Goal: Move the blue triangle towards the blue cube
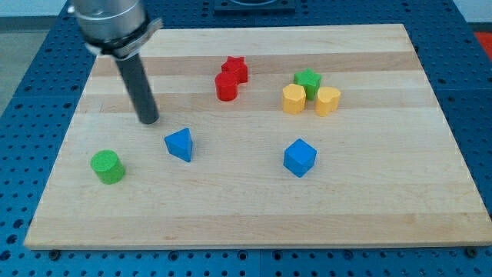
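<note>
While my tip nears one blue triangle, one blue cube sits apart.

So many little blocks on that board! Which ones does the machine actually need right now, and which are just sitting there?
Needed for the job:
- blue triangle
- blue cube, off to the view's right of it
- my tip, up and to the view's left of the triangle, not touching it

Just lying about:
- green cylinder
- two red blocks
- green star
- two yellow blocks

bare board between blue triangle and blue cube
</note>
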You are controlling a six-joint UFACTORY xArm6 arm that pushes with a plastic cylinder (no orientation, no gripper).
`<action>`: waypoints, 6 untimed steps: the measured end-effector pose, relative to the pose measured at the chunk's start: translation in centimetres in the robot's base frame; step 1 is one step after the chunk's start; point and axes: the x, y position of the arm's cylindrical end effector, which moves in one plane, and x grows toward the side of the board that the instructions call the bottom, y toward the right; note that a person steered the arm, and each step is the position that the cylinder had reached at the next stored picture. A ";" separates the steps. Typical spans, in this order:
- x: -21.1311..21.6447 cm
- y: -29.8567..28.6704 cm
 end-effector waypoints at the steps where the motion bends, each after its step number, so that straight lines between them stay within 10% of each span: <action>1: 5.0 0.1; 3: 4.3 0.2; 6: 6.1 17.4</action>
